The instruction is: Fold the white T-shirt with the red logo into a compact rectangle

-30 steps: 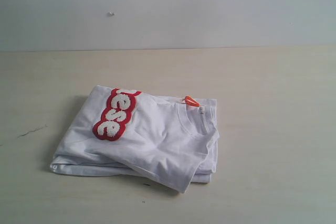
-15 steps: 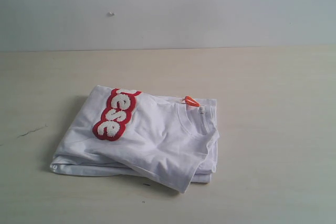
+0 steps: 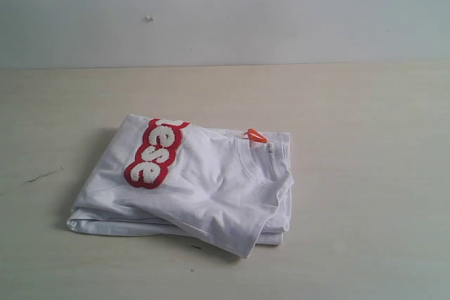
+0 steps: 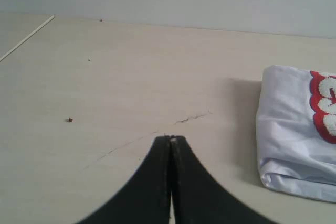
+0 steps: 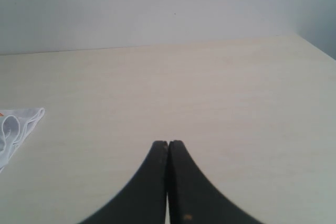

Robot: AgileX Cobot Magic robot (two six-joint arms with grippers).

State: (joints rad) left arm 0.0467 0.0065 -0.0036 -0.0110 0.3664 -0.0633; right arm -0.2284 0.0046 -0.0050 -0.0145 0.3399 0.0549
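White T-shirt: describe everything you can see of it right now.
The white T-shirt lies folded into a rough layered rectangle on the table, soft wrinkled cotton by its look. The red logo faces up, cut off at a fold; the ribbed collar and orange tag show. One corner overhangs the stack. Only the table touches it.

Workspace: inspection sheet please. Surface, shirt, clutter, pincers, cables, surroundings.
Surface: pale tabletop; thin dark crack left of the shirt in the exterior view.
Job's things: white T-shirt folded in a layered stack, top layer's front corner overhanging; red logo on top, partly showing; orange tag at the collar.
Clutter: a few small dark specks.
Pincers: left pincer shut, empty; right pincer shut, empty; both off the shirt.
Cables: nothing seen.
Surroundings: plain wall with a small mark.
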